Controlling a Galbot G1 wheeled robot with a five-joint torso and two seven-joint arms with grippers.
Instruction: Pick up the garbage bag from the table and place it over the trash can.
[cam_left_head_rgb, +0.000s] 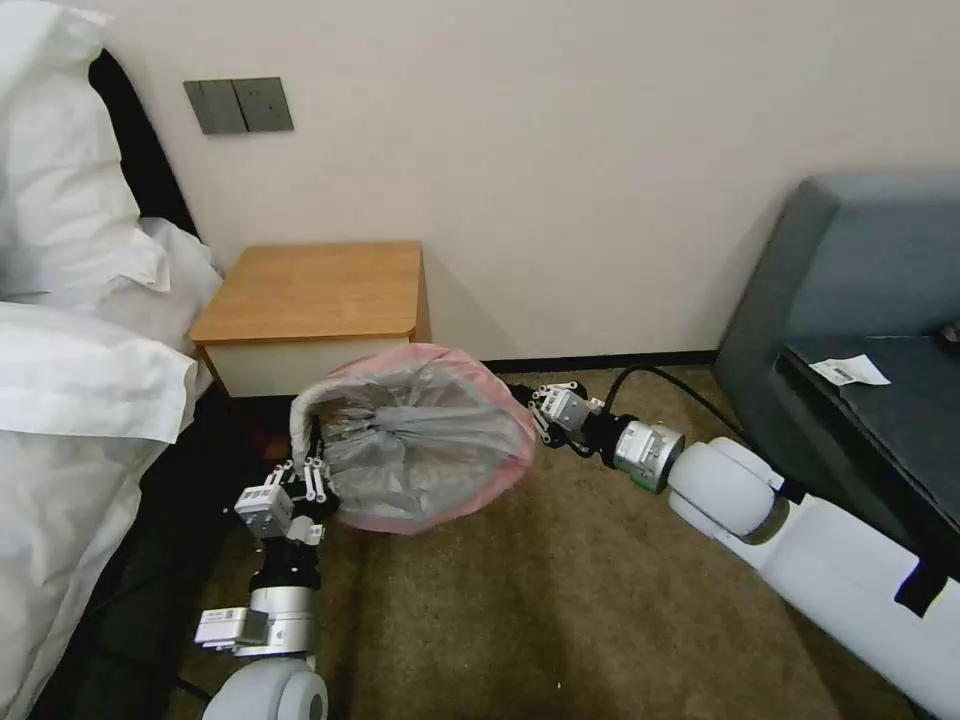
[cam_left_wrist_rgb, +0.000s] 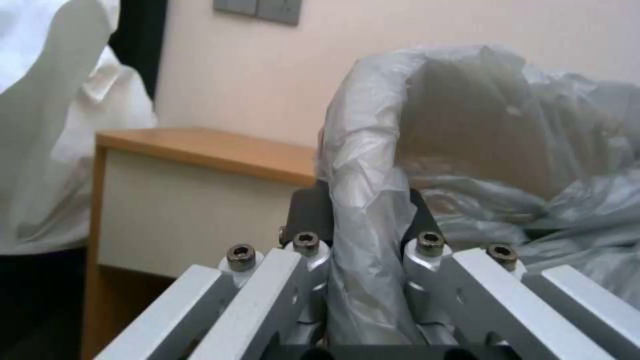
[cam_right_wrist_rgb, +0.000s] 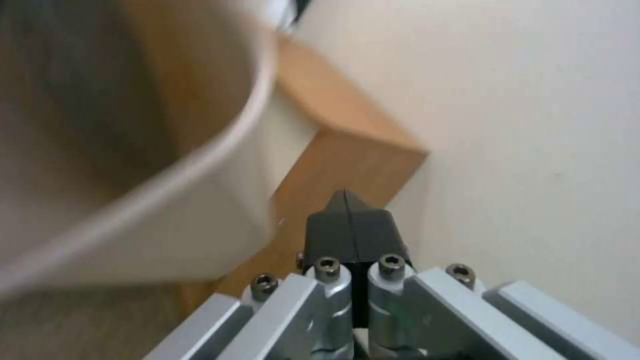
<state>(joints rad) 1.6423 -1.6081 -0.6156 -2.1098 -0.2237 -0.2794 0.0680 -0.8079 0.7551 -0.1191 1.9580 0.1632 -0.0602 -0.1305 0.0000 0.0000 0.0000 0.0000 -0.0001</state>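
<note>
Two grippers are working the garbage bag (cam_left_head_rgb: 425, 440) before the worktop (cam_left_head_rgb: 310, 290): left gripper (cam_left_head_rgb: 312, 478) is pinching its rim, right gripper (cam_left_head_rgb: 533, 402), fingers pressed together, is sitting at its opposite edge.

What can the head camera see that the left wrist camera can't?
Head view alone: the right hand beside the garbage bag, the brown carpet and a grey sofa. Left wrist view alone: the left hand close up, pinching a fold of bag film. Both share: the bag, the table, white bedding and the wall switch.
</note>
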